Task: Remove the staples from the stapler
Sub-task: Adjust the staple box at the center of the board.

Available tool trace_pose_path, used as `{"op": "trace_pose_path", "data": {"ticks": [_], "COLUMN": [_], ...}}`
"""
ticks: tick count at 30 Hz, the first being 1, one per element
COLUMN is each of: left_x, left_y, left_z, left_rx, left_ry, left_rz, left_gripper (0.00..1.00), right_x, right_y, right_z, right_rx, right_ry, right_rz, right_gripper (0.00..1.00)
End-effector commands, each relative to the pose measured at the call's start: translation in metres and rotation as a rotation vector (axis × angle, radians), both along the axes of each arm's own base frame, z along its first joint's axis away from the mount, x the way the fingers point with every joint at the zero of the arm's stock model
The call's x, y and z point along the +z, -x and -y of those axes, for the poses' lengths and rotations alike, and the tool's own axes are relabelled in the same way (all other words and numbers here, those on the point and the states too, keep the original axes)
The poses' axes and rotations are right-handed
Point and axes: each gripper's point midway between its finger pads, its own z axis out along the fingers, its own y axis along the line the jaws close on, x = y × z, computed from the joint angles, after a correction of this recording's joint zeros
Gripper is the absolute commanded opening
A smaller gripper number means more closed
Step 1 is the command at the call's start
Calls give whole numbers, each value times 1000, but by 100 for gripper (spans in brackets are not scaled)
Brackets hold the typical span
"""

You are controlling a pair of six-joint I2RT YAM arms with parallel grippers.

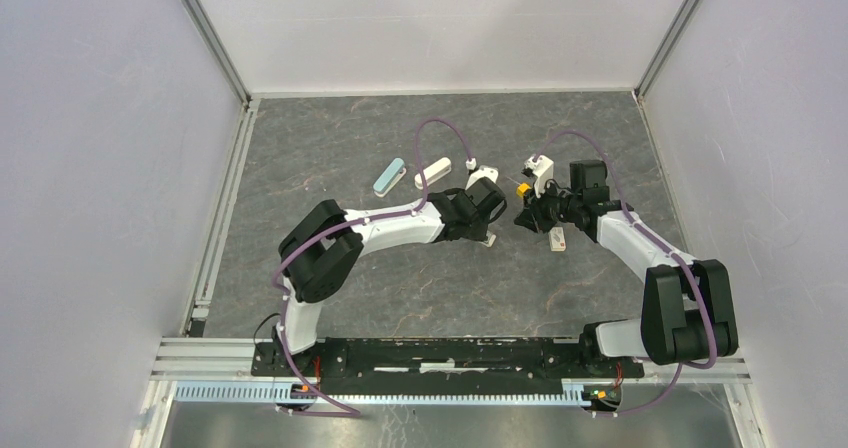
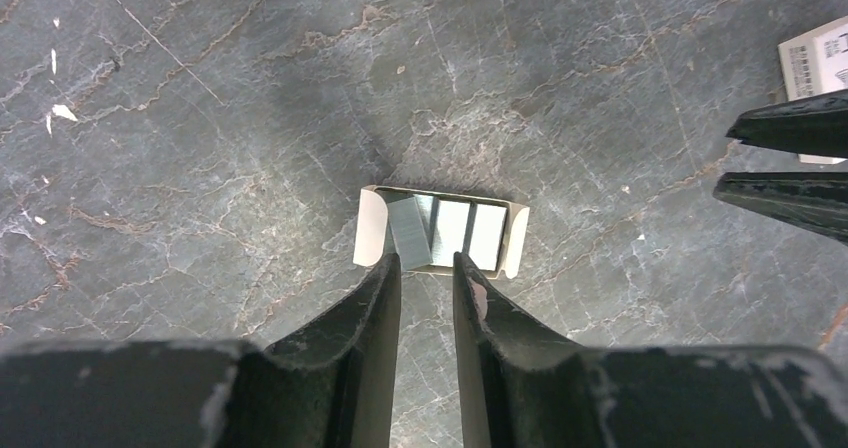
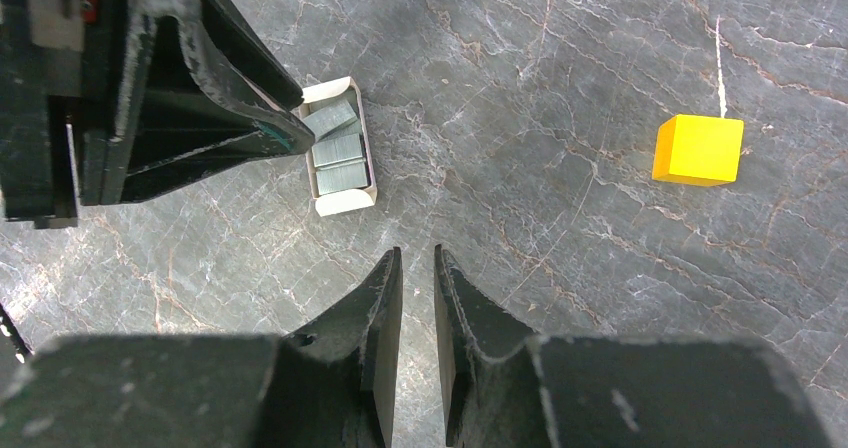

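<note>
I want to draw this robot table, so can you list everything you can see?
table: one, dark grey marbled, under everything
teal oblong: one, teal, far side, left of middle
white oblong: one, white, just right of the teal one
yellow cube: one, yellow, near the right gripper
open box: one, cream, at the left gripper's tips
staples: four strips showing, silvery grey, inside the open box
labelled box: one, white, beside the right gripper
left arm, right arm: white and black
left gripper: black, slightly apart, empty
right gripper: black, slightly apart, empty
</note>
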Motion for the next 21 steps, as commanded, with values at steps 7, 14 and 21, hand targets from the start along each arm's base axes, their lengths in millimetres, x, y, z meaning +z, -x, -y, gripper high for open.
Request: {"op": "trace_pose_path", "data": {"ticks": [7,14,21], "left_x": [3,1,0], "left_y": [-4,-5,-7], "left_z": [11,12,11], "left_rx": [-12,-15,-9], "left_ry": [2,-3,-21], "left_rz": [10,7,9], "left_gripper": [31,30,29], "right_x": [12,13,12], "right_y": [-9,-9,-9], "right_z": [-2,-3,-3], "right_rx": [19,22,22], "right_ry": [-14,-16,-17], "right_rz": [43,46,44], "right_gripper": [24,24,24]}}
